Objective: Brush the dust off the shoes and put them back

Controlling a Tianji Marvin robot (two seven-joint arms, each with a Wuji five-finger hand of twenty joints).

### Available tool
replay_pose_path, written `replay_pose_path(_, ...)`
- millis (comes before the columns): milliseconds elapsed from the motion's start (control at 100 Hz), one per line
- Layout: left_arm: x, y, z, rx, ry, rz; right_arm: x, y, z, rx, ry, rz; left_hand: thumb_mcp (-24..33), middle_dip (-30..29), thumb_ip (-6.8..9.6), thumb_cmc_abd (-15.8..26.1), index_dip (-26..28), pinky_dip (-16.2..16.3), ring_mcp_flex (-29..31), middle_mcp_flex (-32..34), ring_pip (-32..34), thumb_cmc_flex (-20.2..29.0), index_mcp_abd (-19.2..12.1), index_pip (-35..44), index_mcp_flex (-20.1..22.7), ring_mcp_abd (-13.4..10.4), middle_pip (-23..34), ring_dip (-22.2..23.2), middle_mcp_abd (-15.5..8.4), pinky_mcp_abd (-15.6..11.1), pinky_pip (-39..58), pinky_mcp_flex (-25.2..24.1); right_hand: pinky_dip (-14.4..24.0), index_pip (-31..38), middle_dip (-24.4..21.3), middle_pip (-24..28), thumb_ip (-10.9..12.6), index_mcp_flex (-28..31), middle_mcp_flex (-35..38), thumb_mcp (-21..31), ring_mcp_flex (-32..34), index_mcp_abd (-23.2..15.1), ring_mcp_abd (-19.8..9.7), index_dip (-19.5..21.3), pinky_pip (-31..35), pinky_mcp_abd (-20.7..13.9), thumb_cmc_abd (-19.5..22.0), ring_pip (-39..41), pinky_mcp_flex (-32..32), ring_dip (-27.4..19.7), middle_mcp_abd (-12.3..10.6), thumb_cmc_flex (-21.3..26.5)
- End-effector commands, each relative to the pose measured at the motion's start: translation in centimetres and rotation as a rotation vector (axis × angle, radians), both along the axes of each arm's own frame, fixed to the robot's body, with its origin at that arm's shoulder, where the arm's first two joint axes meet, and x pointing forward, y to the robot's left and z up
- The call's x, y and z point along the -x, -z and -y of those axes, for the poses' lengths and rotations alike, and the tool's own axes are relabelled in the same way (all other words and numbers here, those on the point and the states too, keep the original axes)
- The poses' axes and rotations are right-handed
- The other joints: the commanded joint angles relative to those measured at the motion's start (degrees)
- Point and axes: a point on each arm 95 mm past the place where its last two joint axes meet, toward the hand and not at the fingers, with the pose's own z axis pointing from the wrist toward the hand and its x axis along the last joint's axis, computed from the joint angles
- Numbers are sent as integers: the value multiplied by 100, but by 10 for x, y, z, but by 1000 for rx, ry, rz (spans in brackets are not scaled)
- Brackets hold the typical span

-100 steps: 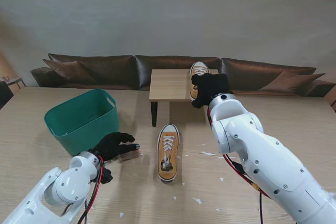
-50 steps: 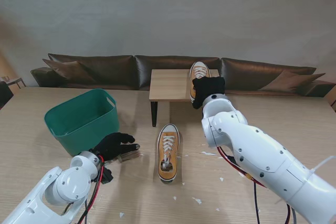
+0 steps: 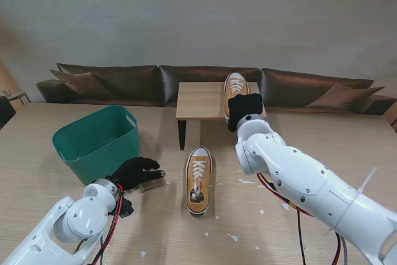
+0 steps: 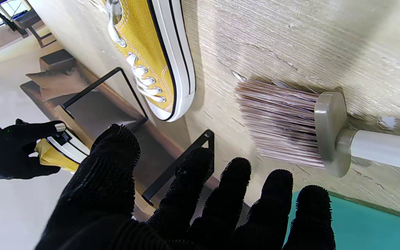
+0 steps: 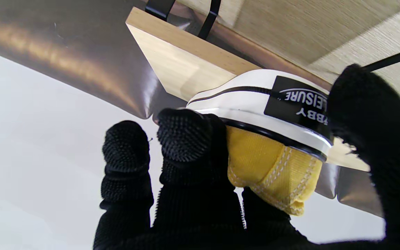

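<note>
The right hand (image 3: 245,109) gripped the heel of the far shoe (image 3: 234,84) on the small table (image 3: 200,100), toe pointing away. The left hand (image 3: 132,170) lay with fingers spread beside the brush (image 3: 152,184); the near shoe (image 3: 198,179) sat lengthwise just right of it on the bench (image 3: 347,141).

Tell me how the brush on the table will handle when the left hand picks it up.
The brush lies flat, so it likely won't roll far. Its smooth handle may slip in the left hand's gloved fingers. The long bristles look soft, so they should flex rather than scratch the yellow sneaker.
</note>
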Motion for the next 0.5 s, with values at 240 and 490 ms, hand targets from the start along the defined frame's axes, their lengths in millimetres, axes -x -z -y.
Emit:
replay_pose_path(240,1,2,2,7,9,-24,-3,15,-9,38,-55,91,-235,43,242,273,14,101,119,34,-5,67,75,27,84,122,15,77,105,35,-22,-15,-283,2739,412,639,-1021,1894,1262,599,948,-171,-299,809,663,-174,-575,718,1295,122,-853,951)
replay_pose_path(490,1,2,2,12,9,-28,6,1,-5,69,-131,170,-262,42,245,312,13,104,120,31,-7,67,78,25,85,129,13,78,120,37,-22,-14,-326,3270,1099,920,-640,2319,1517,844,956,-96,-497,1579,827,-280,-187,1391,1444,333,-997,1163)
